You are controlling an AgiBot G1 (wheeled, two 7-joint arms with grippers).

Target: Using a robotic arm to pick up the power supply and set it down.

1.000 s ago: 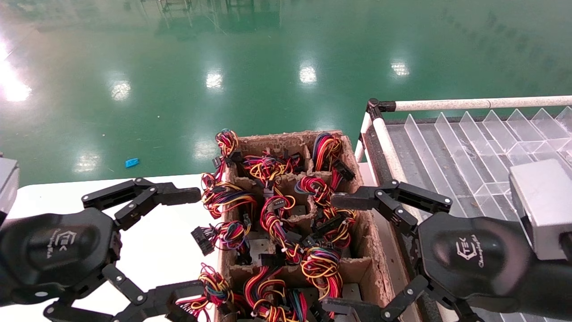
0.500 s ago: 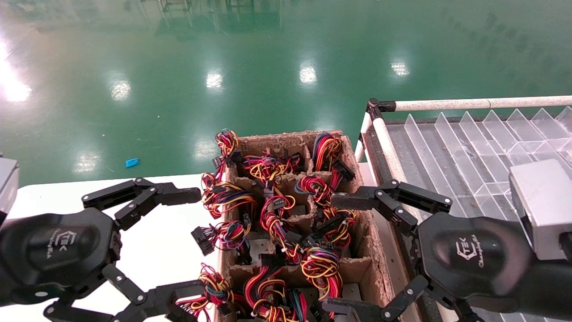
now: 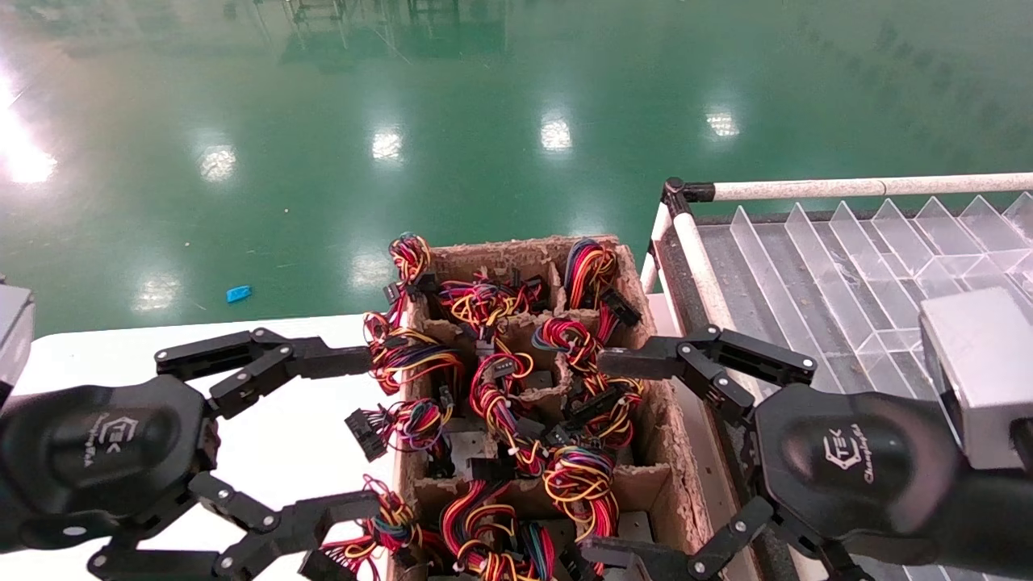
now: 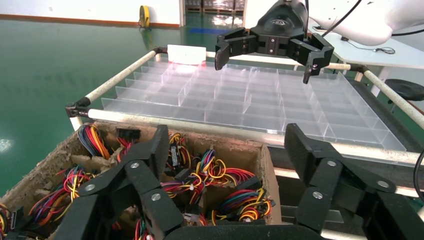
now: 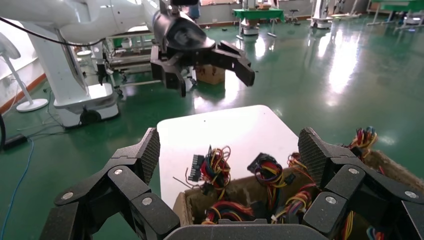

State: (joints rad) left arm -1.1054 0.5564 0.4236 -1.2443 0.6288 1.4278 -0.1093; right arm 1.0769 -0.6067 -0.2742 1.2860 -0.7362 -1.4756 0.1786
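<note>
Several power supplies stand in the compartments of a cardboard box (image 3: pixel 674 452). Mostly their red, yellow and black wire bundles (image 3: pixel 577 476) show, with bits of grey metal (image 3: pixel 472 446) beneath. My left gripper (image 3: pixel 367 434) is open at the box's left side over the white table (image 3: pixel 299 436), its fingertips touching stray wires. My right gripper (image 3: pixel 597 458) is open over the box's right half, holding nothing. In the left wrist view my left gripper (image 4: pixel 227 150) frames wire bundles (image 4: pixel 220 172). In the right wrist view my right gripper (image 5: pixel 231 150) frames the box's wall (image 5: pixel 240 200).
A clear plastic divided tray (image 3: pixel 847 266) in a white-pipe frame (image 3: pixel 847 188) stands right of the box. Green floor lies beyond the table's far edge. A connector bundle (image 3: pixel 395 428) hangs over the box's left wall.
My left gripper has closed a little, its fingertips still at the wires at the box's left wall. The right gripper has not moved.
</note>
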